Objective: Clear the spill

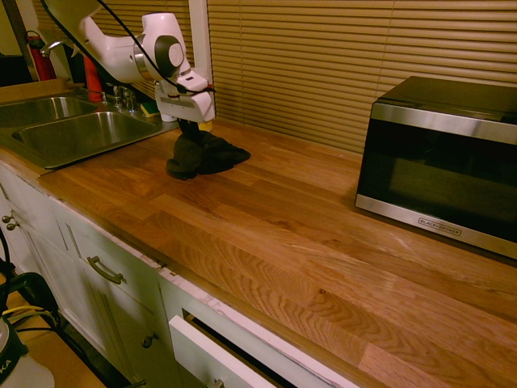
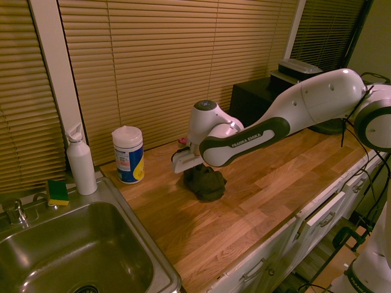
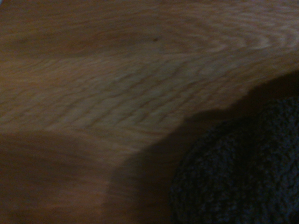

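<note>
- Spill: not made out in any view; one tiny dark speck (image 3: 155,39) on the wood in the wrist view, away from the cloth.
- Gripper (image 1: 191,127) pointing down, fingers clamped together on the top of a dark cloth (image 1: 202,155).
- Cloth bunched beneath it, lower folds resting on the wooden counter (image 1: 307,234).
- Beyond it, near the sink (image 2: 67,256): a wipes canister (image 2: 128,154).

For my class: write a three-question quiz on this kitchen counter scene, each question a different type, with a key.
1. True or false: the gripper is shut on the dark cloth.
2. What does the cloth rest on? A) the sink B) the wooden countertop C) the microwave
3. Name the black and steel appliance standing against the blinds.

Key: 1 true. 2 B. 3 the microwave.
</note>
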{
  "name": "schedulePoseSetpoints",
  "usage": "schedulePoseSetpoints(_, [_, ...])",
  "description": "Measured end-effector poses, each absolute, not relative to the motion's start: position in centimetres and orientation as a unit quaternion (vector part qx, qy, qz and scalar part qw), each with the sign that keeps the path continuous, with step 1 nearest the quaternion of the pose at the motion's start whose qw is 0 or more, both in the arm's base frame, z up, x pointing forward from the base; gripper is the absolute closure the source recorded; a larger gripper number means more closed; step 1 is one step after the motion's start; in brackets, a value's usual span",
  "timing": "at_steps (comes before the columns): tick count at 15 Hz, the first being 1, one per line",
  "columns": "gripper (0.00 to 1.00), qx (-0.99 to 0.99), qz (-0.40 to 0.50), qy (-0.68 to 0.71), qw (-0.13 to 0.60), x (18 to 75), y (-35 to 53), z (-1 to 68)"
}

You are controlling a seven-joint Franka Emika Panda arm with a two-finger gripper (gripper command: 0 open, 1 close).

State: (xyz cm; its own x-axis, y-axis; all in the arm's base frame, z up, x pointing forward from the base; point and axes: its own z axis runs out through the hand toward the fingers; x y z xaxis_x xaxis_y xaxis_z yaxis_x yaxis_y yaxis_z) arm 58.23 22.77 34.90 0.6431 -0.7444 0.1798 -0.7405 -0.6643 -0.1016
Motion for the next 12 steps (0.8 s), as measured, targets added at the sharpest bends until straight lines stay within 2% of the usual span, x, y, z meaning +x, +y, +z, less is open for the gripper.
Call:
schedulePoseSetpoints(9, [1.00, -0.920, -0.089, 0.381, 0.011, 53.9, 34.2, 35.1])
schedulePoseSetpoints(10, [0.00, -0.921, -0.089, 0.380, 0.007, 54.2, 35.2, 34.9])
schedulePoseSetpoints(12, [0.00, -0.922, -0.086, 0.378, 0.000, 54.7, 36.6, 34.6])
